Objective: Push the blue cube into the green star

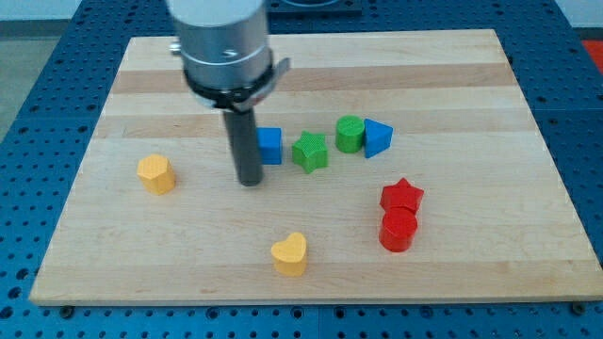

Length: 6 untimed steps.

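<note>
The blue cube (270,145) sits near the middle of the wooden board (311,66). The green star (309,152) lies just to its right, a small gap between them. My tip (250,182) rests on the board just left of and slightly below the blue cube, with the dark rod partly covering the cube's left edge.
A green cylinder (350,134) and a blue triangular block (378,137) stand right of the green star. A red star (402,196) and a red cylinder (398,230) lie at lower right. A yellow block (156,173) lies at left and a yellow heart (290,253) near the bottom.
</note>
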### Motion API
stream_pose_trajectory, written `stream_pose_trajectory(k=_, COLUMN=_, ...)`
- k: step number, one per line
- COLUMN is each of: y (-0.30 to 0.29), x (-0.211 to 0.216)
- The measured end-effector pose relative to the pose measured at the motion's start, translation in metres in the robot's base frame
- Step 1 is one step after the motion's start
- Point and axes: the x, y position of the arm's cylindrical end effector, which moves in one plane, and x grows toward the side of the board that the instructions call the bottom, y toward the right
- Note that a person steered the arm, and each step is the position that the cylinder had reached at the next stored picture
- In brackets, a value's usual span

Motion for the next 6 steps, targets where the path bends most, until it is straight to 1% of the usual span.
stream_pose_trajectory(k=1, y=-0.052, x=-0.009)
stream_pose_trajectory(k=2, y=-0.083, x=-0.024)
stream_pose_trajectory(k=3, y=-0.071, x=-0.041)
stream_pose_trajectory(k=4, y=-0.034, x=-0.054)
stream_pose_trajectory(k=6, y=0.052, x=-0.049)
